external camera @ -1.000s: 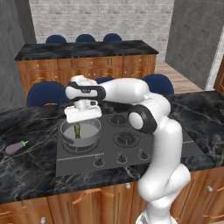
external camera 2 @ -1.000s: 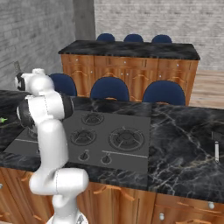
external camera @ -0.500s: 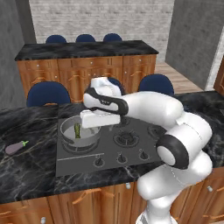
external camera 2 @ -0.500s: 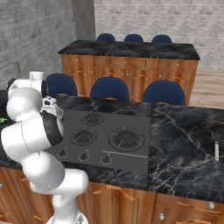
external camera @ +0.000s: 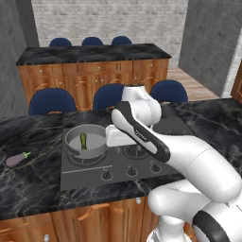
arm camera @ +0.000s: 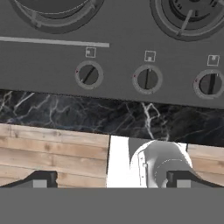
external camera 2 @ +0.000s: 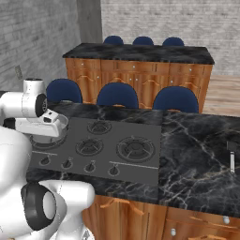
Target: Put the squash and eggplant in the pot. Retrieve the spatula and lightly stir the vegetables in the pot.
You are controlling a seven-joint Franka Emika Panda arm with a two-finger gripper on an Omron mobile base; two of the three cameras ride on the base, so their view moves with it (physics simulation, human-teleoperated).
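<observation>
Squash point(external camera: 83, 141) down in the pot point(external camera: 85, 142), far left on the stove point(external camera: 127, 156). Gripper point(arm camera: 109, 178) swung off the pot, fingers wide apart, empty. Eggplant point(external camera: 17, 159) waiting left on the counter point(external camera: 33, 184), likely next.

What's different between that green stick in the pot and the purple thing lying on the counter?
The squash is thin, long and dark green; the eggplant is plump, oval and purple with a small green stem cap. The squash already lies inside the pot on the stove, while the eggplant still rests on the dark marble counter, well left of the pot. Both are vegetables and neither is being held.
</observation>
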